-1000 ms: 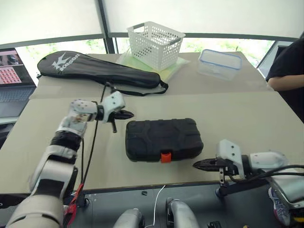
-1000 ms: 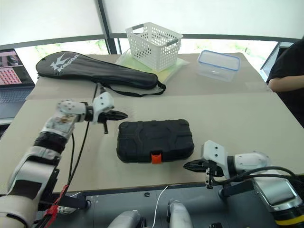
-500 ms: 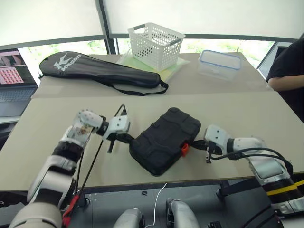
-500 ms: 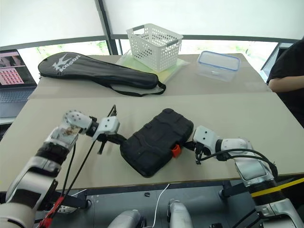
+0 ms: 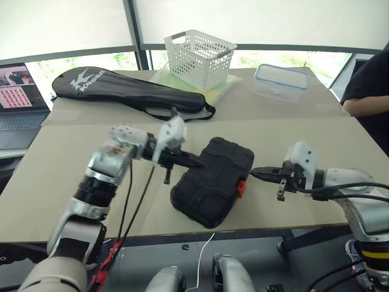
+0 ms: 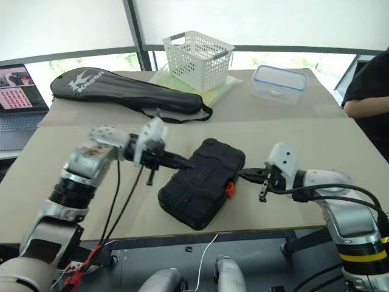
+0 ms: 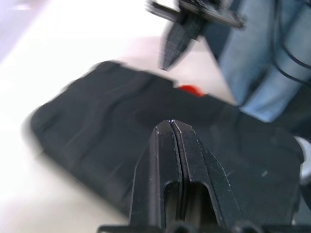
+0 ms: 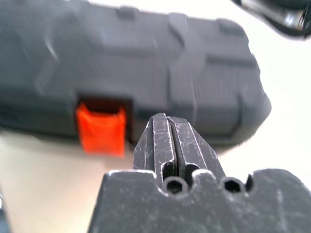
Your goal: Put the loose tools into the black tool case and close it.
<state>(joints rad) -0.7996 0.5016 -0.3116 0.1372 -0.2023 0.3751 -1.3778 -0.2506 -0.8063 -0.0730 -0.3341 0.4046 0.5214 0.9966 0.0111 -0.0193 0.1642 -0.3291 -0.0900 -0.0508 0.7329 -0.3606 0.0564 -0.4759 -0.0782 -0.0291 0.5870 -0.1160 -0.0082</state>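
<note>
Tabletop, closed tool case now skewed, both pinched-shut empty hands raised beside it

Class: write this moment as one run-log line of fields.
case: black tool case closed, askew | latch: orange latch faces right gripper | left gripper: shut, at case | right: shut, empty

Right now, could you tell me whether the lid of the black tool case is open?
No, the black tool case lies shut on the table, its orange latch facing my right gripper.
</note>
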